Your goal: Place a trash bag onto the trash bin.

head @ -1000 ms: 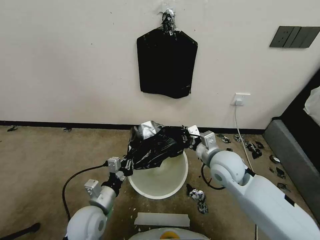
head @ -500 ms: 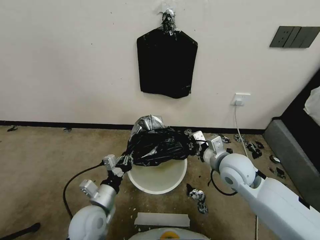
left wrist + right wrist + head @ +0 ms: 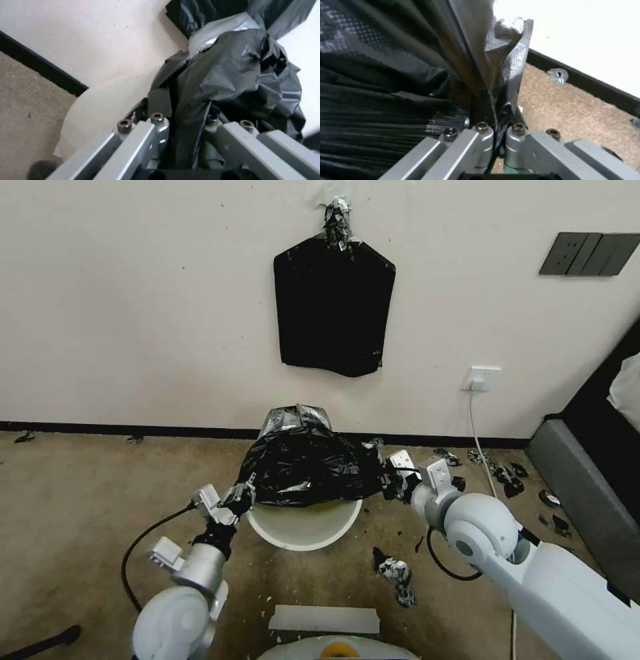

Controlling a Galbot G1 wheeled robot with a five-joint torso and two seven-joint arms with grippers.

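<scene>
The glossy black trash bag [image 3: 303, 467] is stretched between both grippers over the far part of the cream-white trash bin [image 3: 303, 527], whose near rim and inner wall still show. My left gripper [image 3: 241, 493] is shut on the bag's left edge beside the bin's left rim. My right gripper [image 3: 385, 480] is shut on the bag's right edge, just right of the bin. In the left wrist view the bag [image 3: 230, 77] runs between the fingers, with the bin's wall [image 3: 100, 107] beside it. The right wrist view has a fold of bag [image 3: 493, 82] pinched between the fingers.
A flat black bag pack [image 3: 333, 303] hangs on the wall above. Torn black scraps [image 3: 397, 573] lie on the carpet right of the bin, more by the wall socket cable [image 3: 483, 453]. A white strip [image 3: 325, 619] lies near my base. A grey sofa edge [image 3: 587, 500] is at right.
Both grippers have moved a little apart, the left one up and the right one down, stretching the bag wider. The bin has shifted a little toward the wall.
</scene>
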